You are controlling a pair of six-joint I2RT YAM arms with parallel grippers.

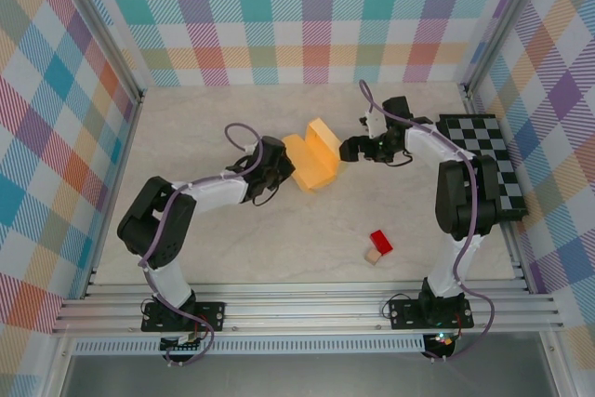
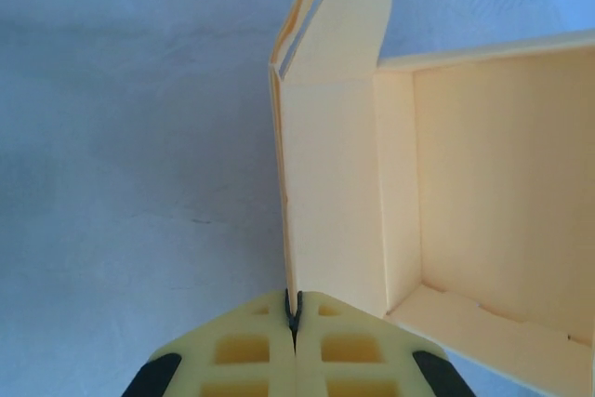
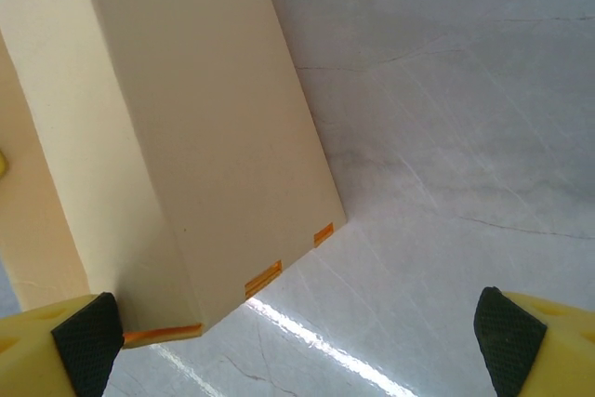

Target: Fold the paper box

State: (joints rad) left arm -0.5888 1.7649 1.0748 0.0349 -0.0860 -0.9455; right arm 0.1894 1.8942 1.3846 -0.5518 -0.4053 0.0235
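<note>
**Clerk:** Nearest entry?

**Checker:** Red block (image 1: 381, 240) with tan cube (image 1: 373, 256), loose on the table (image 1: 279, 258), well apart from the work.

**Clerk:** Next, mid-table?

**Checker:** Left end effector (image 2: 294, 318), closed on the thin edge of a side panel of the paper box (image 2: 465, 183). Box partly erected, I judge: walls standing, interior open, tuck flap (image 2: 349, 25) upright. Closing the flaps looks to be what remains.

**Clerk:** Opposite side?

**Checker:** Right end effector (image 3: 297, 332), jaws wide apart and gripping nothing, one pad just beside the box's lower corner.

**Clerk:** Room to move?

**Checker:** Bare table all round the box. Checkered board (image 1: 483, 151) lies at the right edge, past the right arm. Plaid walls (image 1: 316, 16) stand well apart.
</note>
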